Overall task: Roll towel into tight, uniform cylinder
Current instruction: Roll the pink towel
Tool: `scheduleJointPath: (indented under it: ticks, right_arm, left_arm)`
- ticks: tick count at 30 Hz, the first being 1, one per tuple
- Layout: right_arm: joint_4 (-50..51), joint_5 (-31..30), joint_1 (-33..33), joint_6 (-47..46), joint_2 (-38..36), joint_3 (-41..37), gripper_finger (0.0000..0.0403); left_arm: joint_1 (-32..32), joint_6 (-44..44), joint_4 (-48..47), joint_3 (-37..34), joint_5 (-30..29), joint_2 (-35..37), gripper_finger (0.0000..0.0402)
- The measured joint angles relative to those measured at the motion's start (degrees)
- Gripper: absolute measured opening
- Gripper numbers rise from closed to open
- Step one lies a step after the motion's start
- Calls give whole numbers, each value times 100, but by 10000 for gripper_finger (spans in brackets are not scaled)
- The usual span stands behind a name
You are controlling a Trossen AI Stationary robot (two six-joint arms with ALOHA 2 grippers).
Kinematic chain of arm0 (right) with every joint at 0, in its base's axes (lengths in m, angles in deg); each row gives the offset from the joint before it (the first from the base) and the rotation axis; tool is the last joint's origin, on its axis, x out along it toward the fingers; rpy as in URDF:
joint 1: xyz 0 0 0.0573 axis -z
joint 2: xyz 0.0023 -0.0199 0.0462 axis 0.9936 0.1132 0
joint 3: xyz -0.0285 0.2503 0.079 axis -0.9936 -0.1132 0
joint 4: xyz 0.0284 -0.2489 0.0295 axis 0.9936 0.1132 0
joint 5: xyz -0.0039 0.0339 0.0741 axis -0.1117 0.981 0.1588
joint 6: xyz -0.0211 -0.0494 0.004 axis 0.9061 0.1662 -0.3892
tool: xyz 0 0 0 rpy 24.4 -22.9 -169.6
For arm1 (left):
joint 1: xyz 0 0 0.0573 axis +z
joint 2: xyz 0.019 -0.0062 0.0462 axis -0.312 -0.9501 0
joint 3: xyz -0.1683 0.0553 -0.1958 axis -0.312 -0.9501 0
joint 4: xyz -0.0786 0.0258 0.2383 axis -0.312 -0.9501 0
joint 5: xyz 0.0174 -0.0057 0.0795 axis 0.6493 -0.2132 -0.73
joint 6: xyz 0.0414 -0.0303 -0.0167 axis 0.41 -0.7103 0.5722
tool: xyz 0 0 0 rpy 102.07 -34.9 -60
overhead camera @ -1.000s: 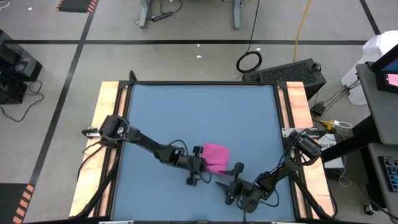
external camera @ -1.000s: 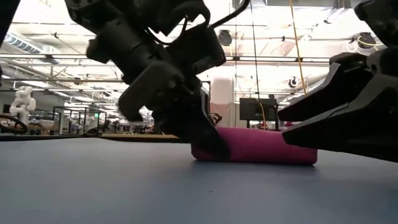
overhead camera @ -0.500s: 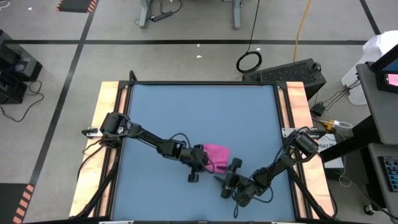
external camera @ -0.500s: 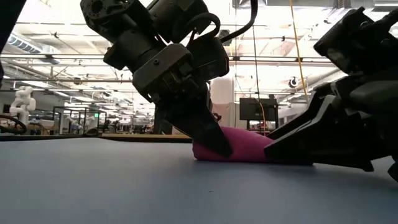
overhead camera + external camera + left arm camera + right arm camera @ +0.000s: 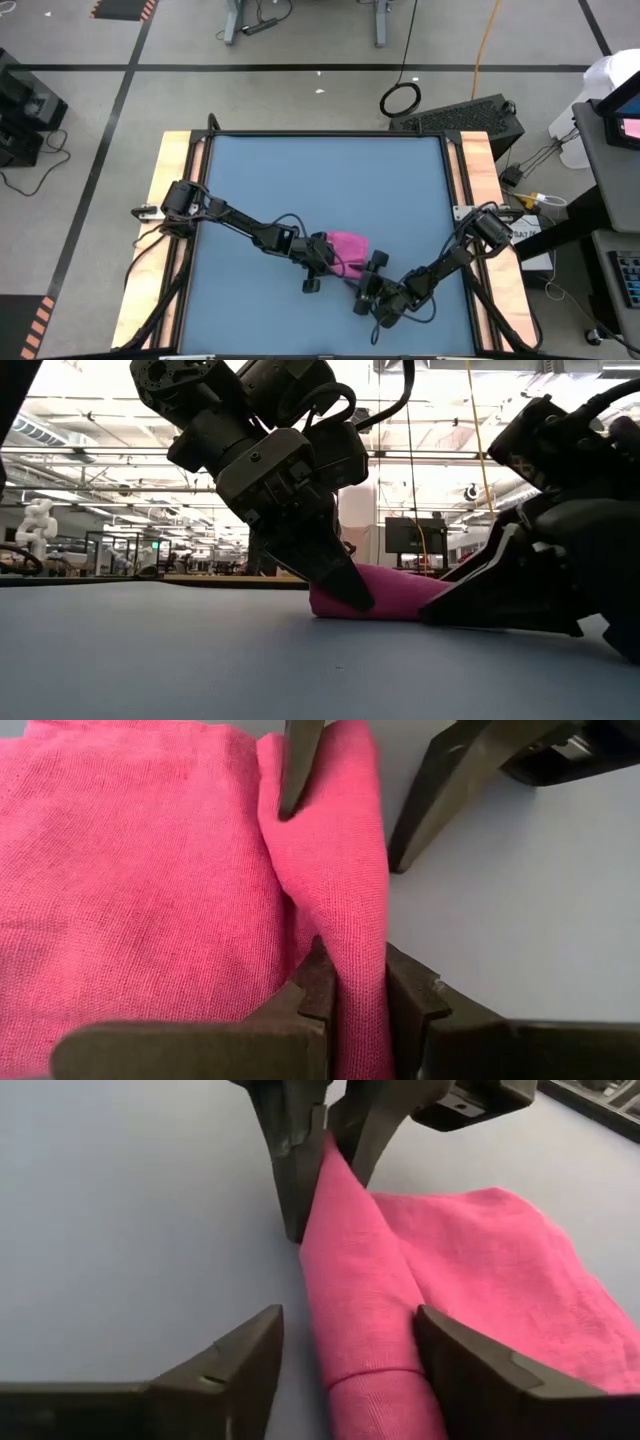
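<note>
The left hand (image 5: 345, 990) is clenched on a raised fold at one end of the towel (image 5: 347, 248), which lies on the counter (image 5: 300, 180). The right hand (image 5: 340, 1350), released, straddles that fold's other end. It should clamp there, then both turn evenly for a tight roll.

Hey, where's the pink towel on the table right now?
In the high view the towel lies on the near-middle of the blue table, pinched at one end by the left tool, with the right tool straddling its other end.

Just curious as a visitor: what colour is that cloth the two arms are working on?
The cloth is a plain magenta-pink, with no pattern. It shows best in the right wrist view.
</note>
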Motion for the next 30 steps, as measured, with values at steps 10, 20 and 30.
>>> scheduleJointPath:
  ticks: [10, 20, 30]
  right_arm:
    - [430, 76, 17, -637, 4, 4, 91]
    - [512, 160, -24, -1481, 0, 0, 94]
    - [486, 261, -6, -1799, -11, -4, 87]
  left_arm:
    - [-60, 30, 105, -15, -331, 52, 74]
    - [-578, 1260, -88, -42, -2278, 649, 219]
    - [-1424, 2344, 310, -26, -2959, 451, 262]
